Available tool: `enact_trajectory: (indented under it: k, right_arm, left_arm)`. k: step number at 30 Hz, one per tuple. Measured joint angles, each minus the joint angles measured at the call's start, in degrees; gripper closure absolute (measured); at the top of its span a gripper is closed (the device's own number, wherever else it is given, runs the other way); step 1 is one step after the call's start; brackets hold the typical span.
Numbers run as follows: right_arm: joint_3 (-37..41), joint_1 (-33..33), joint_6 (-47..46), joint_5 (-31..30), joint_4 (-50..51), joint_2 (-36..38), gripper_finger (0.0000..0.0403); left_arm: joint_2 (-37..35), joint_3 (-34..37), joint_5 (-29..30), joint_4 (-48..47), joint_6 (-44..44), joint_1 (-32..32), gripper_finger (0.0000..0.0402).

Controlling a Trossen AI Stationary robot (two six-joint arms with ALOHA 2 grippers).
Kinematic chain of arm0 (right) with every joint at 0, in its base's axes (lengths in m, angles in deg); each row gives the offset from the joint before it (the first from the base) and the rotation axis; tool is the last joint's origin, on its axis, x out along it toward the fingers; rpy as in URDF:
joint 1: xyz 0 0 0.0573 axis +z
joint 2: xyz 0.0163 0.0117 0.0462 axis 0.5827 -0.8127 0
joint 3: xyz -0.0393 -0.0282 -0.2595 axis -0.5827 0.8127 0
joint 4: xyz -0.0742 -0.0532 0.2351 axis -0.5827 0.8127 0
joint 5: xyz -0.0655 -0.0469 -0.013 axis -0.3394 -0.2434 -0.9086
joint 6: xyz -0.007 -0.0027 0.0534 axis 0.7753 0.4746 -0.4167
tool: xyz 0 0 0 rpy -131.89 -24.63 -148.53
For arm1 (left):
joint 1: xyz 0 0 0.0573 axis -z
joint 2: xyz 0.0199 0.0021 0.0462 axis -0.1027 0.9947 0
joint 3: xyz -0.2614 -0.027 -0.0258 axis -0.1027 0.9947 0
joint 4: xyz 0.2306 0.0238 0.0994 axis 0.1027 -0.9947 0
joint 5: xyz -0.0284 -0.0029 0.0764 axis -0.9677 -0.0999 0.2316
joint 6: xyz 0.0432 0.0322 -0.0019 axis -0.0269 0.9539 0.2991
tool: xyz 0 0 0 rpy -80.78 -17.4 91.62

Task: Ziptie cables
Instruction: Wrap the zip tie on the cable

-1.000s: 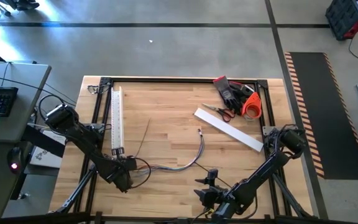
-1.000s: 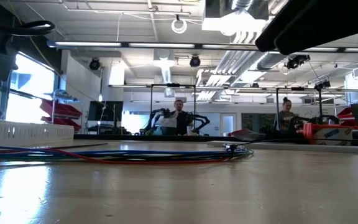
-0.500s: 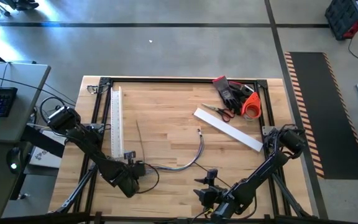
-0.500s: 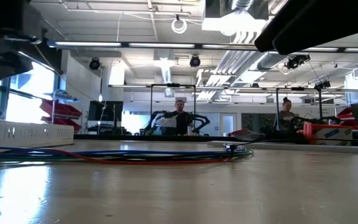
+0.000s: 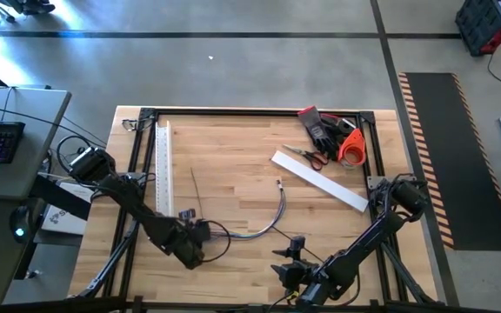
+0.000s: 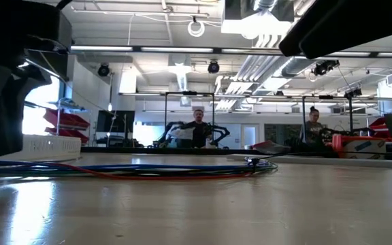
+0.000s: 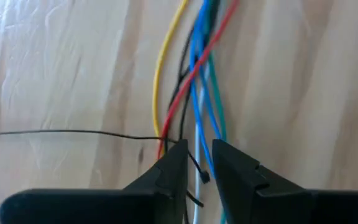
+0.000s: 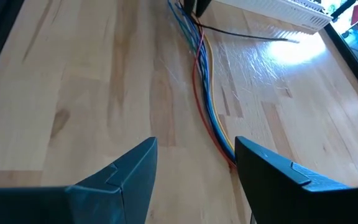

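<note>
The cables, a bunch of blue, red, yellow, green and dark wires, lie limp on the table; they also show in the low view and the right wrist view. My left gripper sits over their left end, fingers close together. One ziptie, a thin dark strip, runs from it toward the far edge and shows in the left wrist view. My right gripper waits open at the near edge, touching nothing. My left gripper is slightly open around the ziptie's near end, which runs in between the two fingers along the inner face of one fingertip. The fingers come from above, pointing down over the cables. The rest of the strip lies flat on the table.
A white slotted duct lies along the left side, also showing in the low view. A white flat strip, scissors, dark gloves and an orange roll sit at the far right. People stand in the room beyond.
My left gripper has moved toward the table's right and slightly toward the near edge, along the cables' left end. The ziptie has turned with it: its near end has gone right with the gripper, and its far end has swung left.
</note>
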Motion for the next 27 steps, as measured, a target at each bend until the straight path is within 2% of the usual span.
enact_trajectory:
  k: [3, 8, 11, 18, 27]
  right_arm:
    - [0.0, 0.0, -0.2, 0.2, 0.0, 0.0, 0.0203]
    - [0.0, 0.0, -1.2, 0.1, 0.1, 0.0, 0.0203]
    - [0.0, 0.0, -1.5, 0.1, 0.2, 0.0, 0.0203]
    - [0.0, 0.0, -1.3, 0.1, 0.2, 0.0, 0.0203]
    - [0.0, 0.0, -1.2, -0.1, 0.2, 0.0, 0.0203]
  left_arm:
    - [0.0, 1.1, -0.3, 1.2, -2.4, -1.3, 0.0335]
    - [-0.2, 5.7, -5.9, 7.6, -5.8, -4.0, 0.0339]
    - [-0.3, 7.1, -7.4, 9.4, -6.1, -4.7, 0.0346]
    - [-1.7, 7.2, -6.9, 8.1, -9.0, -4.8, 0.0395]
    - [-5.1, 1.3, -1.3, -1.9, -9.5, -4.8, 0.0401]
